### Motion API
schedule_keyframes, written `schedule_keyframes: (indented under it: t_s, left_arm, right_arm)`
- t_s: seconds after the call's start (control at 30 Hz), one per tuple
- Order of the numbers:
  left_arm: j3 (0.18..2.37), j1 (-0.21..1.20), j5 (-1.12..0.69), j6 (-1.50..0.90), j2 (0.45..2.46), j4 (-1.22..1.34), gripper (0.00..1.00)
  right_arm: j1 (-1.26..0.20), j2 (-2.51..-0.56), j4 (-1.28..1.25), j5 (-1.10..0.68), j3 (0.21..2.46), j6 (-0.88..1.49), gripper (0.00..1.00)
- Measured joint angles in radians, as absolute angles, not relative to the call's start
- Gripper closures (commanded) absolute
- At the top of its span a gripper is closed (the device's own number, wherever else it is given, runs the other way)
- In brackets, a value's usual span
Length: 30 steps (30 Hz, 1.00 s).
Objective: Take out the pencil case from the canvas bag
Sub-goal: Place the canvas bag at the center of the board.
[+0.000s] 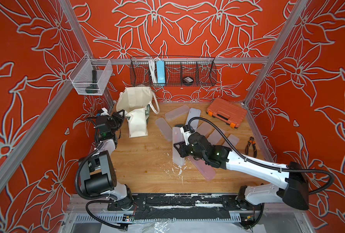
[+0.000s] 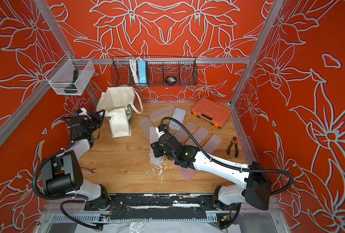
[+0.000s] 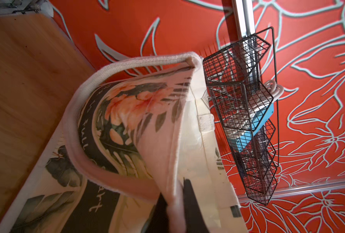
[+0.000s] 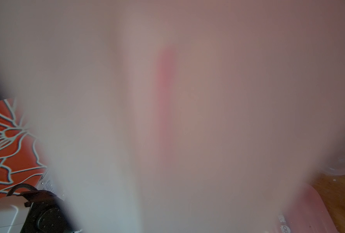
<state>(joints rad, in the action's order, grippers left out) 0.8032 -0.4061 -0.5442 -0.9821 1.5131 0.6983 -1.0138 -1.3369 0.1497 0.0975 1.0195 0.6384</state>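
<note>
The left end effector [image 1: 120, 114] is pinching the rim cloth of the canvas bag [image 1: 136, 123], jaws pressed together on the fabric. Its wrist view is showing dark fingertips [image 3: 189, 203] clamping the printed panel's edge beside a handle. This hold is probably propping the mouth open and steadying the bag, which is standing at the far left of the bench [image 1: 143, 167]. The right end effector [image 1: 177, 149] is gripping a frosted pencil case [image 1: 177, 135] across its narrow width, holding it at mid-bench, well apart from the bag, so it is already out. Its wrist camera is catching mostly blur, the case sitting against the lens. Similar cases [image 1: 176, 113] are lying nearby, so a set-down is likely coming next.
</note>
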Motion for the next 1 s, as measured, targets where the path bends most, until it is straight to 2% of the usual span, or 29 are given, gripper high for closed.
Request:
schedule_keyframes:
  t_s: [0.17, 0.27, 0.47, 0.63, 0.83, 1.0]
  left_arm:
    - [0.803, -0.407, -0.559, -0.941, 1.528, 0.73, 0.99]
    - [0.803, -0.41, -0.572, -0.903, 1.531, 0.736, 0.8]
    - [0.804, -0.426, -0.595, -0.825, 1.537, 0.75, 0.48]
    - [0.807, -0.443, -0.605, -0.77, 1.538, 0.73, 0.29]
    - [0.834, -0.461, -0.619, -0.721, 1.539, 0.675, 0.22]
    - [0.842, -0.464, -0.635, -0.676, 1.538, 0.632, 0.21]
  right_arm:
    - [-1.014, -1.367, 0.15, 0.097, 1.02, 0.647, 0.84]
    - [-1.014, -1.375, 0.149, 0.097, 1.02, 0.656, 0.84]
    - [-1.014, -1.386, 0.144, 0.096, 1.02, 0.664, 0.84]
    - [-1.014, -1.401, 0.144, 0.088, 1.02, 0.667, 0.84]
    - [-1.014, -1.412, 0.109, 0.067, 1.016, 0.678, 0.84]
    - [-1.014, -1.476, 0.05, 0.012, 1.015, 0.703, 0.85]
